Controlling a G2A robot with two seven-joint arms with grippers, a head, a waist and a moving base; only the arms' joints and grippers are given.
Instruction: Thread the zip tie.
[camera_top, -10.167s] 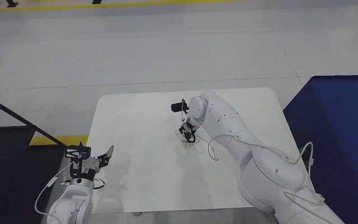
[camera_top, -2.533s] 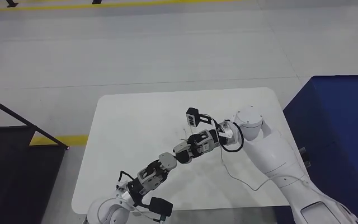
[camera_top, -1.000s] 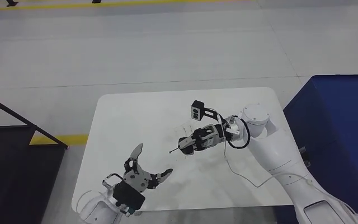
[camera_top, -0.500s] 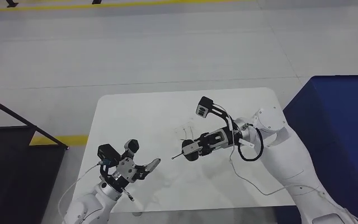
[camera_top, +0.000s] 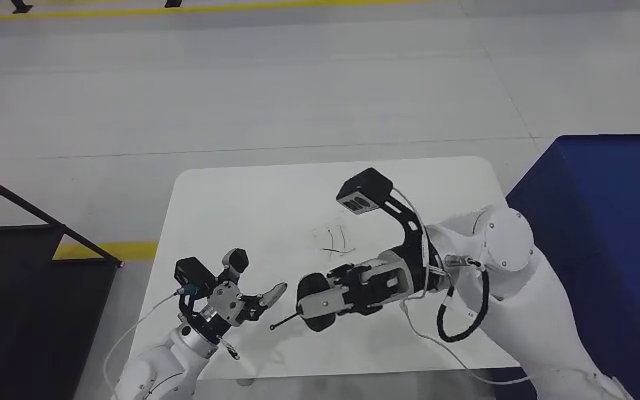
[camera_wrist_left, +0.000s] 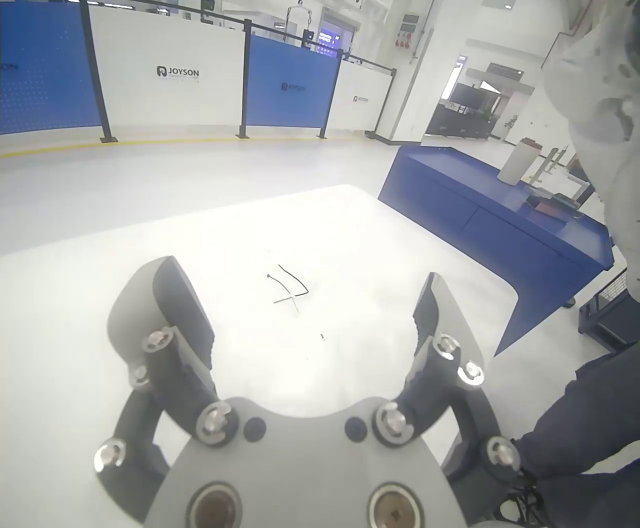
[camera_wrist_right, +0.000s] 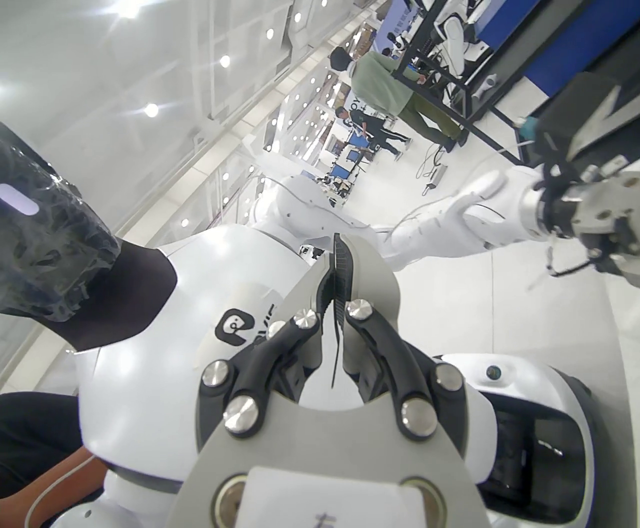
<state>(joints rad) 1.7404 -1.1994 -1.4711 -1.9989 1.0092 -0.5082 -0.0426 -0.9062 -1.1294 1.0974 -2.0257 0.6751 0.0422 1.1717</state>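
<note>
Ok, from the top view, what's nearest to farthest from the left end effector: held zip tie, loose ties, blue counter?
1. Held zip tie, in the right end effector.
2. Loose ties, middle of the table.
3. Blue counter, beyond the table.

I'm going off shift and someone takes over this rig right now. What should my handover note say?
Left gripper: open, empty, over the table's near left part.
Right gripper: shut on a zip tie; its free end points toward the left gripper, apart from it.
Loose zip ties lie mid-table.
Done: one tie is held. Left: threading it; no loop shows yet.
</note>
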